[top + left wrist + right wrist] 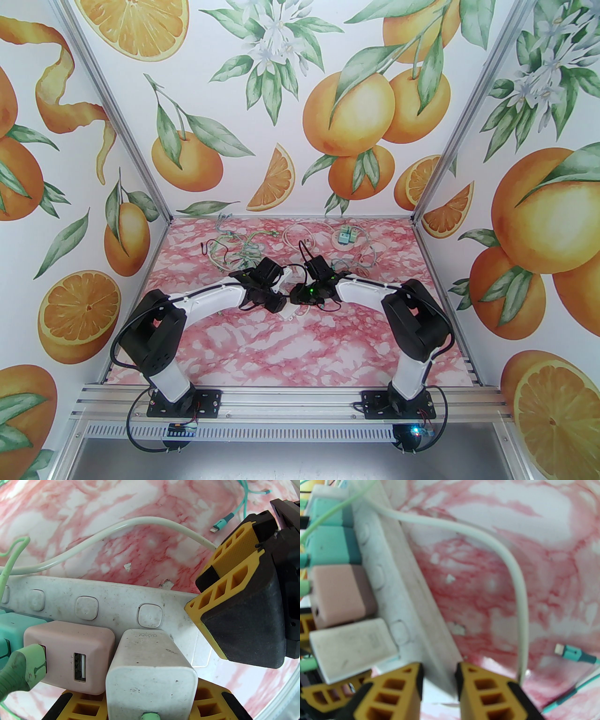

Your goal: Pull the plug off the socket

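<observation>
The socket is a dirty white power strip lying on the pink marbled table, its white cord curving away behind it. A white plug sits in its end outlet, beside a pink plug and teal ones. My left gripper is shut on the white plug, a yellow finger against each side. My right gripper is shut on the strip's near end. In the top view both grippers meet mid-table over the strip.
A green cable is plugged into the pink plug. A loose teal cable end lies on the table to the right. A tangle of cables and small adapters lie at the back, near the printed walls.
</observation>
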Motion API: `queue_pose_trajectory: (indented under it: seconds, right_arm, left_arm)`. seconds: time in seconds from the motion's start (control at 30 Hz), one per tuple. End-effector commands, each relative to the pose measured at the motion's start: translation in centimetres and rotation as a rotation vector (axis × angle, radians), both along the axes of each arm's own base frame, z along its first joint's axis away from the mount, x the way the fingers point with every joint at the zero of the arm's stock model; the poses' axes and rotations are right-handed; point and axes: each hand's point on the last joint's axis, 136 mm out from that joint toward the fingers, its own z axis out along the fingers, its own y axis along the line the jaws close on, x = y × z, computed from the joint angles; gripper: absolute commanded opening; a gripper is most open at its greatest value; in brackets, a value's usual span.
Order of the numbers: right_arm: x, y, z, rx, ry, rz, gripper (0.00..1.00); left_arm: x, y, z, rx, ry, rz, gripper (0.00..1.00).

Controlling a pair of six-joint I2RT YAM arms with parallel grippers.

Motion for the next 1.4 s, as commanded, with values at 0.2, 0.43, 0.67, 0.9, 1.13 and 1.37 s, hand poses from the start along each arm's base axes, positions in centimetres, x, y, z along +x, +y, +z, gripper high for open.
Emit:
queue_pose_trajectory:
  seconds: [0.2,0.43,0.67,0.9,1.13,1.37]
  right_arm:
    - [-2.3,-3.4,-4.3,-0.193,0.088,-0.005,0.30]
    - [-2.2,-3.6,-4.1,-0.211,0.075,-0.001,0.29]
    - [-2.6,-3.6,-4.7,-0.227,0.086,0.016,0.29]
    - [-2.9,-3.6,-5.1,-0.238,0.090,0.023,0.29]
    - [-3.2,-4.0,-5.3,-0.249,0.089,0.021,0.29]
    - [-2.9,-3.7,-5.3,-0.237,0.091,0.008,0.29]
  left_arm:
    - [1.6,-1.4,5.9,-0.249,-0.056,0.070,0.23]
    - [0.8,-1.6,4.8,-0.070,-0.124,0.000,0.22]
    - [0.0,-2.3,4.3,-0.015,-0.159,-0.018,0.22]
    - [0.7,-2.8,5.9,-0.126,-0.116,0.031,0.22]
    - [1.5,-1.9,7.2,-0.193,-0.110,0.072,0.23]
    - [1.4,-1.5,7.7,-0.110,-0.173,0.046,0.22]
